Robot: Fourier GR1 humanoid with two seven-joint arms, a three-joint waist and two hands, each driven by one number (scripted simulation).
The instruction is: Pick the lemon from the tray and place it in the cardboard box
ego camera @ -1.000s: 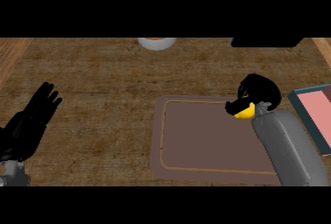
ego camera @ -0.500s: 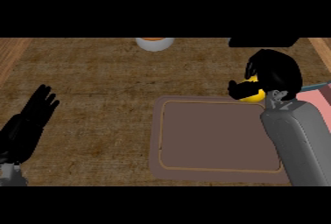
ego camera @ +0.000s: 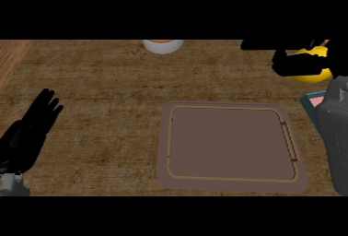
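- Fingers [ego camera: 291,65] of the right hand [ego camera: 300,60] are curled over the lemon [ego camera: 314,74], grasping it; yellow shows beneath and beside them.
- One lemon is in view, held beyond the far right corner of the tray [ego camera: 231,143], outside its rim.
- One tray lies flat on the counter [ego camera: 102,83], its brown floor showing bare.
- One pale bowl [ego camera: 163,46] sits beyond the tray's far left corner, with something orange inside.
- An open pink box with dark teal sides lies just right of the tray, partly hidden by the grey right forearm [ego camera: 336,133].
- A dark shape [ego camera: 272,44] sits at the far edge; what it is cannot be told.
- Left hand [ego camera: 31,131] rests well left of the tray, fingers straight, holding nothing.
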